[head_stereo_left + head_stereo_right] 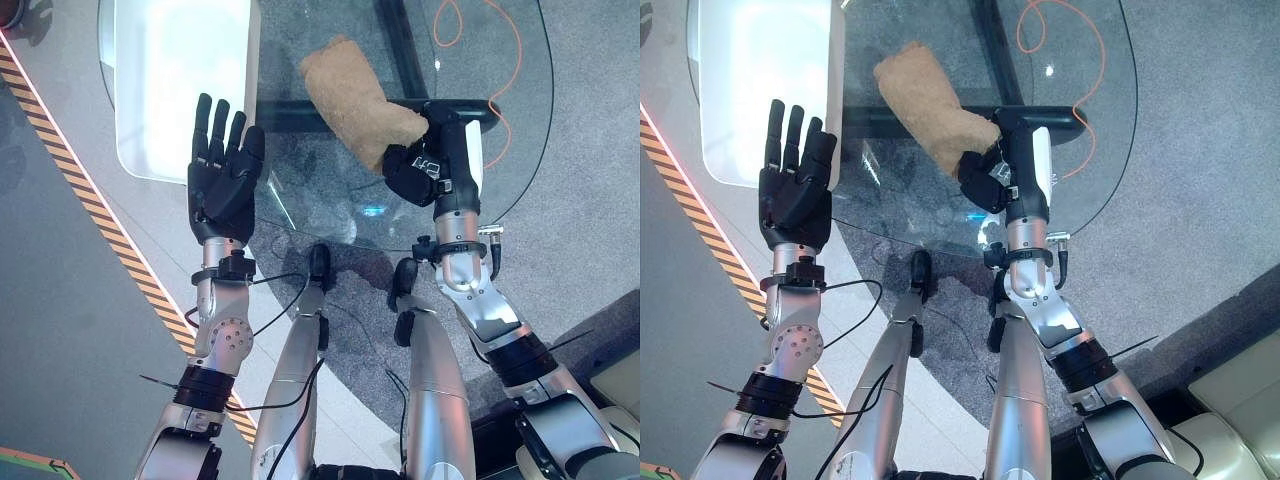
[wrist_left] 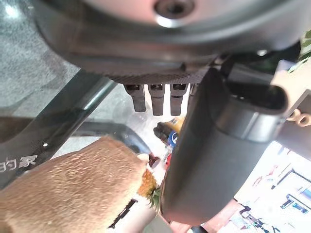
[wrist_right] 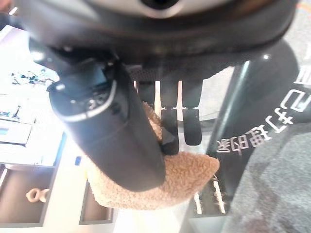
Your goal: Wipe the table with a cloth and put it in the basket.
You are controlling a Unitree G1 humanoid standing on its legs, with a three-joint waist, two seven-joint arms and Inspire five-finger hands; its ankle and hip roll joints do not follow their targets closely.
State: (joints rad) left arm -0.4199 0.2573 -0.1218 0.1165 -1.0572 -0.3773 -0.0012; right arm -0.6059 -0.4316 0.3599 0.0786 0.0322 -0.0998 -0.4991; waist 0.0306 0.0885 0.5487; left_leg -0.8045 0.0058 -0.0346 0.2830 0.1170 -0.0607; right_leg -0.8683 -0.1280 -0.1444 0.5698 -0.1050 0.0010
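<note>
- Cloth lifted: right hand (image 1: 425,165) clamped on fluffy tan cloth (image 1: 350,100) above round glass table (image 1: 520,150).
- Left hand (image 1: 225,170), fingers straight, empty, hovering at nine o'clock.
- Next, probably: passing the cloth to the left hand.

We're looking down into what reads as a showroom or demo hall rather than a home: a round glass table (image 1: 330,215) on a dark frame stands over speckled grey carpet (image 1: 590,120), and a black-and-orange hazard stripe (image 1: 100,215) marks off a zone on the smooth floor. An orange cable (image 1: 497,75) trails loose across the carpet, an open white plastic tub (image 1: 180,80) sits on the table, and a pale cushioned seat (image 1: 615,390) peeks in at the edge.
</note>
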